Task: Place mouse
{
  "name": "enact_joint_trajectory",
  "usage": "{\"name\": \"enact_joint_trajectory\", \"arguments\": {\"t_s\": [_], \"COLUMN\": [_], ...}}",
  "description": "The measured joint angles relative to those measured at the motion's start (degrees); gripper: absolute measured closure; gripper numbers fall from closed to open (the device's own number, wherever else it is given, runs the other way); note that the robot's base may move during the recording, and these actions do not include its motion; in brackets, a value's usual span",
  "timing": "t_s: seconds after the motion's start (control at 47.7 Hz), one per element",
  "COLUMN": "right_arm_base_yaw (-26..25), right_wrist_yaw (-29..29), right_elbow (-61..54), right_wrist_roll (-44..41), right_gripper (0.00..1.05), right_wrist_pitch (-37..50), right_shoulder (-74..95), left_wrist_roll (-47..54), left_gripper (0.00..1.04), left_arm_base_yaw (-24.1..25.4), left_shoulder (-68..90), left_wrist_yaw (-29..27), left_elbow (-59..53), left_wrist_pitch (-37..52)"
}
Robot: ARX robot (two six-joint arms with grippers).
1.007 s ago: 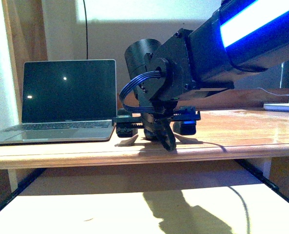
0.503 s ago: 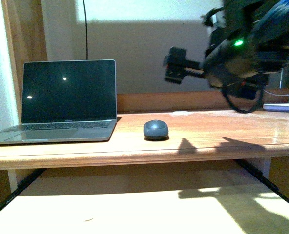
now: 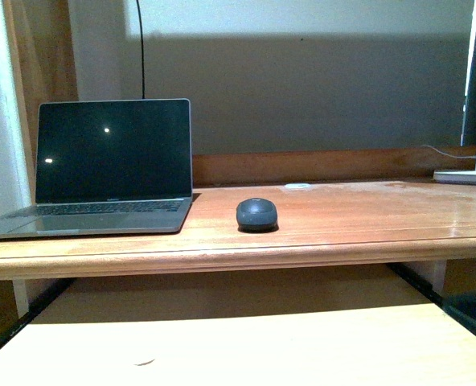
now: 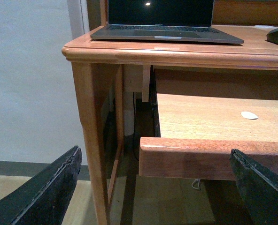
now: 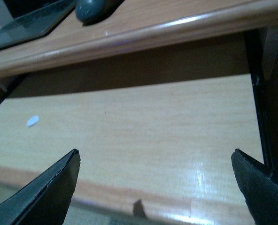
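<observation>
Mouse [image 3: 256,214]: dark grey, rounded oval, lying flat on the wooden desk [image 3: 359,229] near its front edge. In the front view it sits just to the right of the open laptop [image 3: 113,157] without touching it, and neither claw is on it. You will find its edge again in the left wrist view at the far corner of the desktop, and its front end in the right wrist view above the desk's rounded lip. Laptop: lid up, screen dark with two small bright glints, grey keyboard deck. Flat white disc [image 3: 298,186]: on the desk behind the mouse, toward the wall, apart from it. Pull-out shelf [image 3: 222,338]: pale wood, below the desktop, drawn out, with a small white spot [image 4: 249,115] lying on it. Left gripper [image 4: 154,154]: spread wide, dark fingers [image 4: 45,192] at the picture's lower corners, holding nothing, held low in front of the shelf's front edge. Right gripper [image 5: 155,152]: likewise spread wide and holding nothing, hovering over the shelf's near part. White base [image 3: 463,175]: at the desk's far right, partly cut off by the picture's edge.
</observation>
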Motion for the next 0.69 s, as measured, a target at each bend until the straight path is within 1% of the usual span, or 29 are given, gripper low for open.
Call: {"name": "enact_joint_trajectory", "arguments": {"t_s": [0.084,0.21,0.252,0.294,0.356,0.44,0.608,0.692], "right_arm_base_yaw": [-2.1,-6.6,-7.3,-7.3,-6.6,-4.7,0.1,3.0], "right_wrist_yaw": [-4.2,-10.3,-12.2,-12.8,-12.6,-10.9,-6.3,-3.0], "right_elbow": [-3.8,-8.2,-9.7,-10.5,-11.4,-12.0,-11.5,-9.8], "right_wrist_roll": [-0.5,-0.4,-1.1,-1.7,-2.4,-3.1,-3.2,-3.0], "right_gripper": [0.07,0.07,0.07,0.07,0.07,0.07,0.07,0.07], "right_wrist_pitch": [1.1,2.7,2.5,2.4,2.7,4.5,10.4,14.0], "right_shoulder": [-2.1,-4.7,-5.5,-5.6,-5.3,-3.8,1.9,6.9], "left_wrist_roll": [0.0,0.0,0.0,0.0,0.0,0.0,0.0,0.0], "left_gripper": [0.08,0.08,0.08,0.08,0.08,0.08,0.08,0.08], "left_arm_base_yaw": [0.0,0.0,0.0,0.0,0.0,0.0,0.0,0.0], "left_shoulder": [0.0,0.0,0.0,0.0,0.0,0.0,0.0,0.0], "left_wrist_yaw": [0.0,0.0,0.0,0.0,0.0,0.0,0.0,0.0], "left_elbow": [0.0,0.0,0.0,0.0,0.0,0.0,0.0,0.0], "left_wrist_pitch": [0.0,0.0,0.0,0.0,0.0,0.0,0.0,0.0]}}
